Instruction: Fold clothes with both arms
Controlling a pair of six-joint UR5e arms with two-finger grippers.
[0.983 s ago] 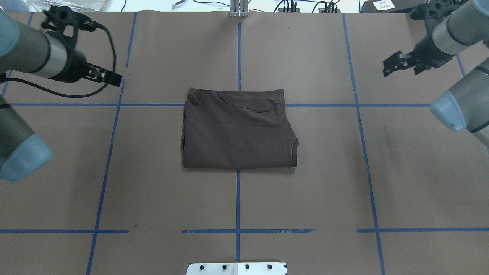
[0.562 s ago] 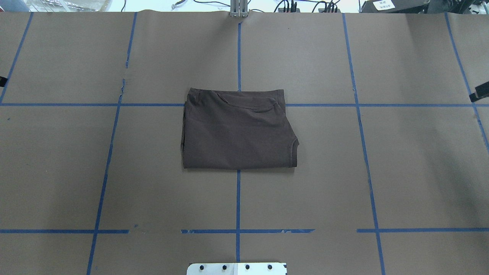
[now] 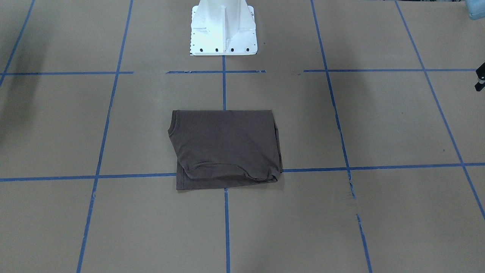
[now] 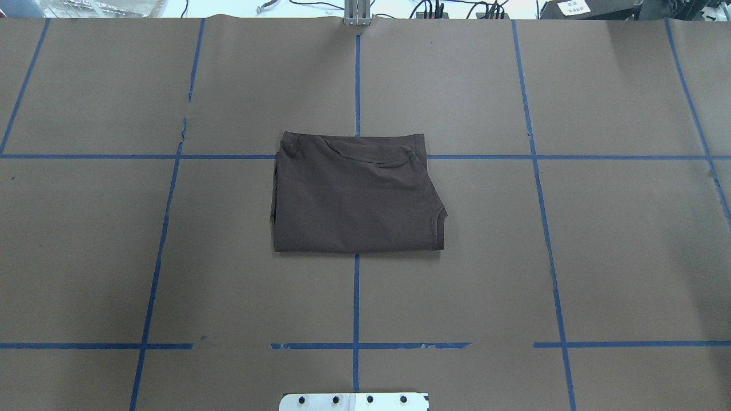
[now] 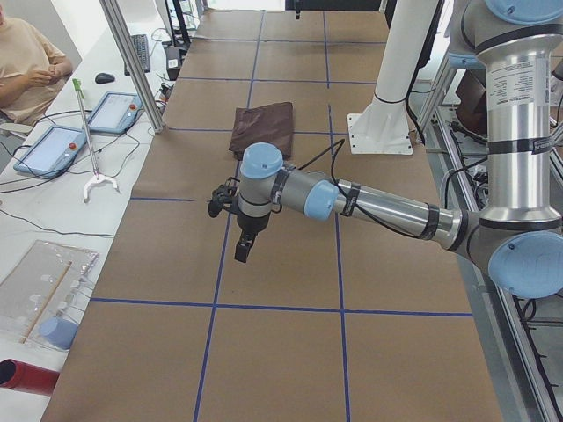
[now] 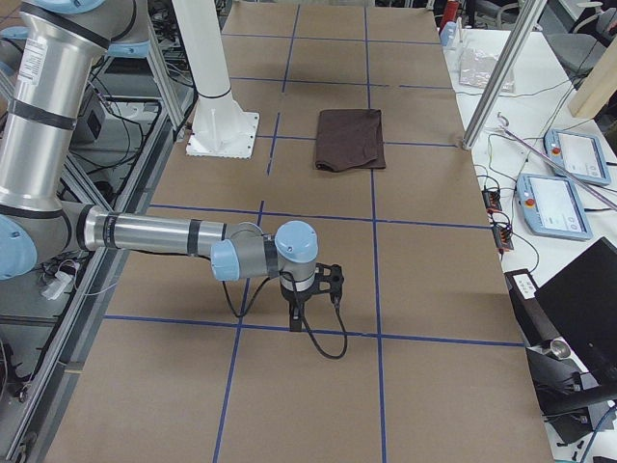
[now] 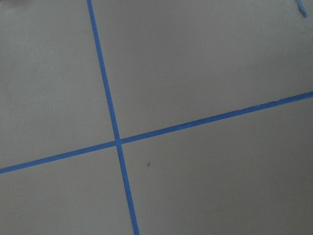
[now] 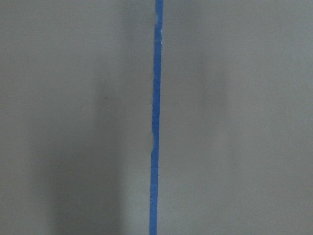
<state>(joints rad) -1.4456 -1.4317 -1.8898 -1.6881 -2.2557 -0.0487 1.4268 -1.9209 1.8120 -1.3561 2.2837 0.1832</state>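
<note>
The clothes are one dark brown T-shirt point(image 4: 357, 194), folded into a flat rectangle at the table's middle, with a curved fold line near its far edge. It also shows in the front view point(image 3: 225, 148) and both side views. Neither arm touches it. The left arm point(image 5: 378, 204) reaches out high over the table's left end, its gripper point(image 5: 242, 251) pointing down, far from the shirt. Only a black sliver of it point(image 3: 480, 77) shows at the front view's right edge. The right gripper point(image 6: 294, 318) hangs over the table's right end. I cannot tell whether either gripper is open or shut.
Brown paper with a blue tape grid point(image 4: 356, 297) covers the table. The white pedestal base point(image 3: 223, 28) stands at the robot's edge. A person point(image 5: 31, 61) sits beyond the far edge beside tablets point(image 5: 114, 112). Both wrist views show only paper and tape.
Both arms have swung outward and left the overhead view, from its upper corners to slivers at the edges to nothing. The folded shirt has not moved.
</note>
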